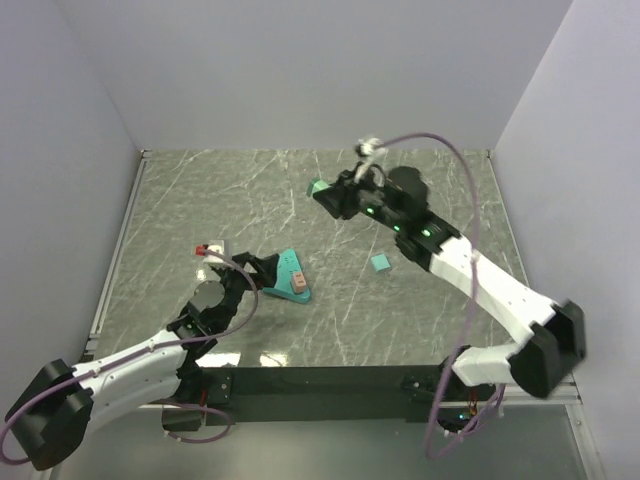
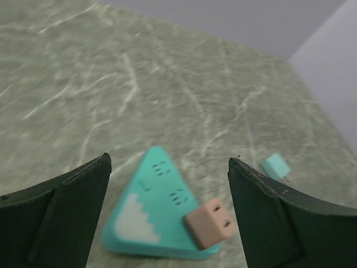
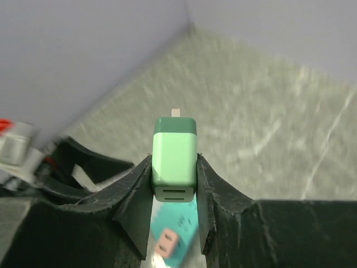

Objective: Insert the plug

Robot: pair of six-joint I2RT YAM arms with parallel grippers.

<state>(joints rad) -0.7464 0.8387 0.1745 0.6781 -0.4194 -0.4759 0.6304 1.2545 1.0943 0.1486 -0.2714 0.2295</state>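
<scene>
A teal triangular power strip [image 1: 287, 270] lies on the marble table with a pink plug [image 1: 299, 284] seated in it. My left gripper [image 1: 243, 278] is open just left of the strip. In the left wrist view the strip [image 2: 150, 206] and pink plug [image 2: 211, 223] sit between and beyond the spread fingers, with nothing held. My right gripper [image 1: 335, 198] is raised at the back and shut on a green plug [image 1: 319, 188]. In the right wrist view the green plug [image 3: 174, 156] is pinched between both fingers, prong pointing away, with the strip [image 3: 181, 220] blurred far below.
A small teal plug [image 1: 380, 263] lies loose on the table right of the strip and also shows in the left wrist view [image 2: 276, 166]. A red and white part [image 1: 208, 248] sits left of the left gripper. Grey walls surround the table.
</scene>
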